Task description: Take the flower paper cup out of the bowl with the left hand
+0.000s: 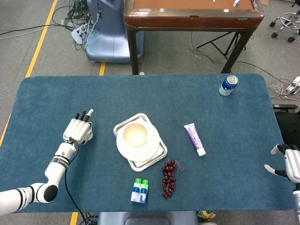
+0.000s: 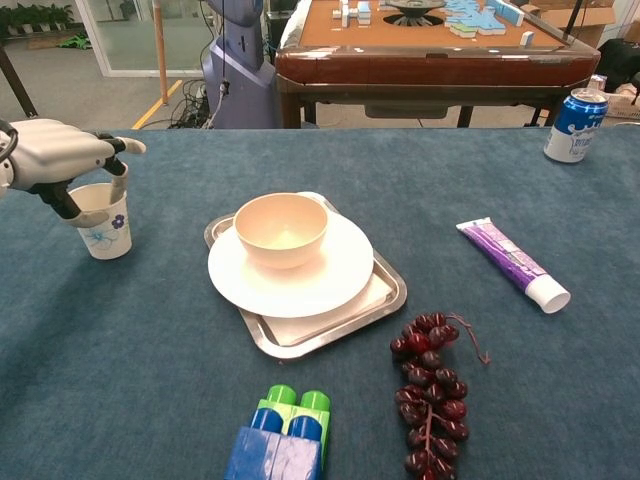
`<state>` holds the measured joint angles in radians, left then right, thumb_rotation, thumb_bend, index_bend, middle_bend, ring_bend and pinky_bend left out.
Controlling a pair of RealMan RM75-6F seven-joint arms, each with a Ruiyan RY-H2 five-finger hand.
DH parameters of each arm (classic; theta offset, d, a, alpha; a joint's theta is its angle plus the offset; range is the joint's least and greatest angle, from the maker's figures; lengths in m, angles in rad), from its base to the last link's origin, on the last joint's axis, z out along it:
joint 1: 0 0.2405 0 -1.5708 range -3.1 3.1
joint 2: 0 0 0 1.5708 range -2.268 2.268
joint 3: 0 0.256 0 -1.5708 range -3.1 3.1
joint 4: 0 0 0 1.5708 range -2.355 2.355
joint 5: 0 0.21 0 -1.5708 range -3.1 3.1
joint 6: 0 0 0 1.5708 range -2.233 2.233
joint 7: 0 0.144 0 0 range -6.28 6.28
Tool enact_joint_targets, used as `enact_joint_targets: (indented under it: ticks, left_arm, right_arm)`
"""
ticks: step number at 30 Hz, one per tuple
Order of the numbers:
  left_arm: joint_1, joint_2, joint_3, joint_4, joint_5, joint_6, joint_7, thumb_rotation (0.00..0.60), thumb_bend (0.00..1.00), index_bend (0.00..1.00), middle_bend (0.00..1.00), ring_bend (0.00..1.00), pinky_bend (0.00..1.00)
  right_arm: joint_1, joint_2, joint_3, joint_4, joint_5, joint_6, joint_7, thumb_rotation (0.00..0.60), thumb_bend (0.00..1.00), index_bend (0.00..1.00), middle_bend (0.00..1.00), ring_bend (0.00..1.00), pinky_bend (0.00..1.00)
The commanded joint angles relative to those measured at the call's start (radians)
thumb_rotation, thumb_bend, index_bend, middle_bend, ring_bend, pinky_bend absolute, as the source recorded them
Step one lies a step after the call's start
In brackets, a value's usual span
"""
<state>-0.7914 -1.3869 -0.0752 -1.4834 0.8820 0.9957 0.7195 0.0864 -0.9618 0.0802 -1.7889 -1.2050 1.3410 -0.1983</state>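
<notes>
Table (image 2: 150, 380) is covered in blue-green short-pile felt, matte. The flower paper cup (image 2: 106, 226) is white, thin-walled, tapered, with small blue flower prints; it stands upright on the felt at the left of the table, well apart from the bowl (image 2: 281, 228) and outside it. The bowl is smooth, cream and round, and sits on a white round plate (image 2: 320, 280), which lies on a rectangular brushed-metal tray (image 2: 372, 308) with rounded corners.

Your left hand (image 2: 58, 160) is a white hard shell with dark fingers and pale tips. It sits over the top of the cup: one finger (image 2: 116, 185) drops down at the rim on the bowl side, a dark thumb-side digit (image 2: 60, 200) is at the rim on the far-left side, so the cup's wall is between them. It reads as a pinch on the rim with the other fingers lying forward and close together. In the head view the hand (image 1: 78, 130) hides the cup.

Your right hand (image 1: 287, 164) is at the table's right edge, only partly in frame, fingers apart, holding nothing.

Also on the felt: dark red grapes (image 2: 430, 395), glossy; blue-and-green blocks (image 2: 280, 440); a purple tube (image 2: 512, 262) with white cap; a blue can (image 2: 574, 125) at far right.
</notes>
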Motion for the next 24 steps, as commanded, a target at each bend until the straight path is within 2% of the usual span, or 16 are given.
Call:
enact_joint_targets:
  ticks: [1,11,24]
  left_arm:
    - [0.008,0.016,0.002,-0.022,0.014,0.012,-0.009,0.6,0.36,0.41,0.0,0.0,0.12]
    - [0.045,0.098,0.015,-0.176,0.06,0.096,0.007,0.6,0.36,0.4,0.0,0.0,0.12]
    - [0.188,0.199,0.04,-0.338,0.161,0.31,-0.047,0.6,0.36,0.39,0.0,0.0,0.12]
  right_arm:
    - [0.0,0.0,0.0,0.0,0.0,0.0,0.0,0.6,0.15,0.49,0.44,0.33,0.41]
    - [0.003,-0.005,-0.002,0.002,0.001,-0.005,-0.008,0.6,0.15,0.49,0.44,0.33,0.41]
    - [0.009,-0.016,-0.004,0.007,0.01,-0.012,-0.024,0.6,0.15,0.49,0.44,0.33,0.41]
